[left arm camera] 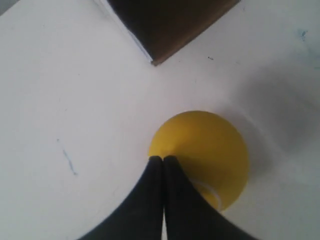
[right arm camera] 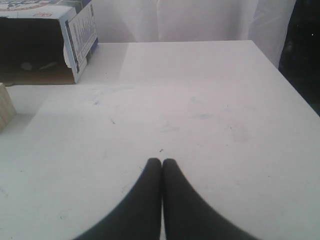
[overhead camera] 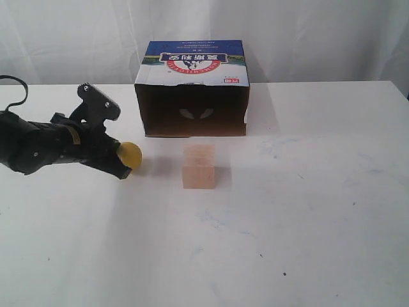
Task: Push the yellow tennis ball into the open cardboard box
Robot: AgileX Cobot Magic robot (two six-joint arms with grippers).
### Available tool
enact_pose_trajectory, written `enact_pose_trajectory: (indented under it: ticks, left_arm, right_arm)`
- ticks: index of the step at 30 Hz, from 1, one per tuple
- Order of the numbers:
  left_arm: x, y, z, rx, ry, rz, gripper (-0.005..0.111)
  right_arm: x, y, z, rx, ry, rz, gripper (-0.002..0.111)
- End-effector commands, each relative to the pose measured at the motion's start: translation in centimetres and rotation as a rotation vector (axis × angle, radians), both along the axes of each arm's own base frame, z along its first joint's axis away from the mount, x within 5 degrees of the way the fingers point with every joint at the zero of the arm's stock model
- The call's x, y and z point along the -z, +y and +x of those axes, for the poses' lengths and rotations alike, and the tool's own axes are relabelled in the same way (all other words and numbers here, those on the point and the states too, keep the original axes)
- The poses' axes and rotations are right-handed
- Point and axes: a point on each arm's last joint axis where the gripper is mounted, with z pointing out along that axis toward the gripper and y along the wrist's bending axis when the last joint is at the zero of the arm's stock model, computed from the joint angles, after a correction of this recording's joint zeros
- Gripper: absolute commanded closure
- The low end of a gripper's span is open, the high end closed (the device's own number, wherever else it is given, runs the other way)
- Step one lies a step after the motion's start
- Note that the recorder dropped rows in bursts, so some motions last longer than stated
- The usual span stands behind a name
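The small fuzzy yellow tennis ball [overhead camera: 130, 154] sits on the white worktop [overhead camera: 300, 224], in front of and a little left of the large brown open cardboard box [overhead camera: 192, 89], whose dark mouth faces the exterior camera. The black left fingers [left arm camera: 145, 200] are pressed together, their tips touching the ball's near side, so the push is the step in hand. To do it well, I judge the push should run diagonally, toward the box and rightward. It should be slow and through the ball's centre, so the ball neither rolls off the closed tips nor strikes the box's left wall edge. The line must also pass behind the pale wooden cube [overhead camera: 199, 167], which stands in front of the opening, apart from it. The right fingers [right arm camera: 145, 200] are together too, over bare worktop. The box's blue top carries a red banner of white Chinese characters, upside down here and too small to read; the side print is illegible.
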Motion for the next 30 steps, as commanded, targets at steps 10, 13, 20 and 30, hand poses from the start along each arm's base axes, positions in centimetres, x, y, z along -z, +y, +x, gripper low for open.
enact_pose_trajectory:
  ticks: [10,13,20,30]
  left_arm:
    - [1.2,-3.9,1.2,0.07,0.01,-0.029,0.107]
    - [1.2,-3.9,1.2,0.07,0.01,-0.029,0.107]
    - [0.3,-4.4,2.5,0.075,-0.041,-0.045,0.107]
    - [-3.8,-5.5,2.9,0.113,-0.089,-0.006,0.107]
  right_arm:
    - [-0.1,0.0,0.0,-0.001,-0.012,0.001,0.108]
    - [-0.1,0.0,0.0,-0.001,-0.012,0.001,0.108]
    - [-0.1,0.0,0.0,-0.001,-0.012,0.001,0.108]
    - [-0.1,0.0,0.0,-0.001,-0.012,0.001,0.108]
